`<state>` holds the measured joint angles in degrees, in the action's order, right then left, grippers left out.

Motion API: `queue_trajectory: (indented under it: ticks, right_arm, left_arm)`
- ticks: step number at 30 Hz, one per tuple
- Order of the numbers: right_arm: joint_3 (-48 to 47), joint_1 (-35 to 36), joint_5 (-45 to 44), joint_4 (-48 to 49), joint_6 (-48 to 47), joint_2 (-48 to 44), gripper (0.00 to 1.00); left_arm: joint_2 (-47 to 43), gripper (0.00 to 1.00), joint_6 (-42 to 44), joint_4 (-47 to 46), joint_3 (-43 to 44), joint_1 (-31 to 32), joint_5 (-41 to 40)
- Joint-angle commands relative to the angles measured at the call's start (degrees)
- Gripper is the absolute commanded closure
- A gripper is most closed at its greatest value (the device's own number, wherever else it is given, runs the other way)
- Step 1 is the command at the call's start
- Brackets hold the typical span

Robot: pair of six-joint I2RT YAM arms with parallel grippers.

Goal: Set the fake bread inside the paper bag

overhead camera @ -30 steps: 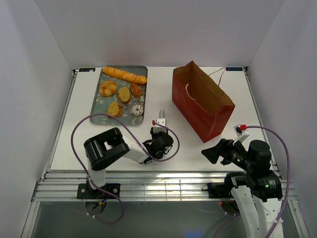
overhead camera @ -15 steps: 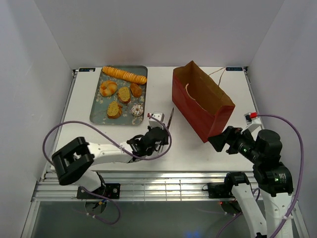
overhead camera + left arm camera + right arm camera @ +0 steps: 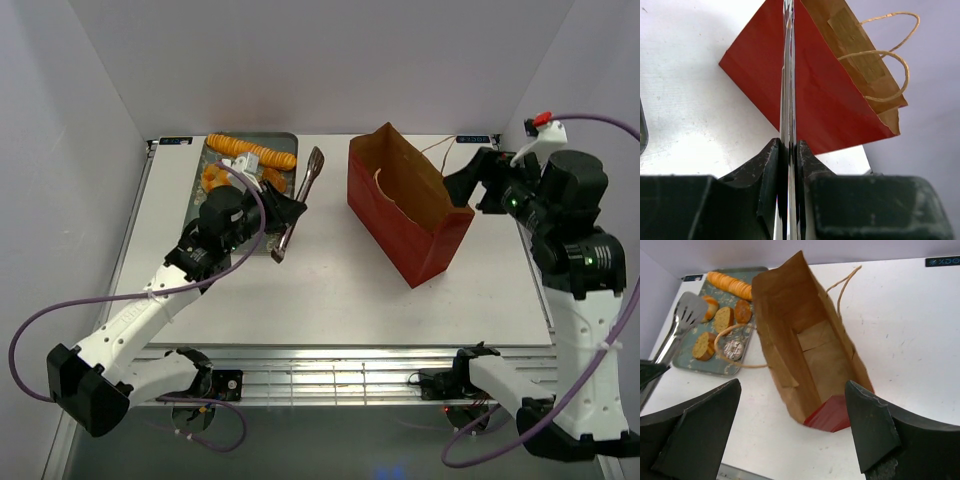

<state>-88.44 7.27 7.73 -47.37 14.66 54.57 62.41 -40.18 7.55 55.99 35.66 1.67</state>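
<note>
My left gripper (image 3: 287,212) is shut on the metal tongs (image 3: 300,195), held above the table at the tray's right edge. In the left wrist view the tongs (image 3: 789,90) run straight out between my fingers (image 3: 771,165), in line with the red paper bag (image 3: 830,100). The fake bread lies on the grey tray (image 3: 700,365): a baguette (image 3: 731,284), a bun (image 3: 710,305), slices (image 3: 723,319) and a donut (image 3: 733,348). My right gripper (image 3: 792,385) hangs open above the paper bag (image 3: 810,350), looking into its brown inside.
The paper bag (image 3: 405,205) stands upright right of centre, its string handles (image 3: 842,282) hanging outward. My left forearm (image 3: 150,300) crosses the table's left side and covers part of the tray. White walls close in the table at the back and sides.
The left gripper shut on the tongs and lifted them from the table's middle to the tray's right edge. The right arm rose from the near right corner to above the bag.
</note>
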Motion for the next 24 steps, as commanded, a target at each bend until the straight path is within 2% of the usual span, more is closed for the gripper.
queue_trajectory:
  ticks: [1, 7, 11, 13, 18, 21, 24]
  right_arm:
    - [-6.6, 0.2, -4.5, -0.8, -4.8, 6.2, 0.10]
    - [-13.2, 0.3, -8.3, -4.6, -11.0, 14.9, 0.10]
    - [-10.6, 0.2, -13.0, -3.7, -13.2, 16.0, 0.10]
    - [-9.0, 0.2, -12.9, -3.2, -13.8, 16.3, 0.10]
    - [-3.5, 0.2, -10.6, 0.6, -14.3, 15.7, 0.10]
    - [0.6, 0.2, -4.7, 5.0, -16.4, 15.7, 0.08]
    - [3.8, 0.2, -3.0, 10.1, -18.1, 16.2, 0.07]
  left_arm:
    - [-0.3, 0.76, -1.6, 6.2, 3.2, -5.1, 15.6]
    - [-1.1, 0.68, -6.2, 2.9, -0.2, -16.4, 28.2]
    - [-2.1, 0.62, -10.9, -2.1, -5.0, -22.5, 35.5]
    - [-2.6, 0.59, -12.9, -5.3, -7.6, -23.4, 38.0]
    - [-3.3, 0.46, -16.3, -9.2, -10.3, -23.8, 38.5]
    - [-3.8, 0.45, -17.8, -10.4, -11.9, -24.1, 38.6]
    - [-4.4, 0.44, -18.7, -11.4, -13.2, -24.2, 38.1]
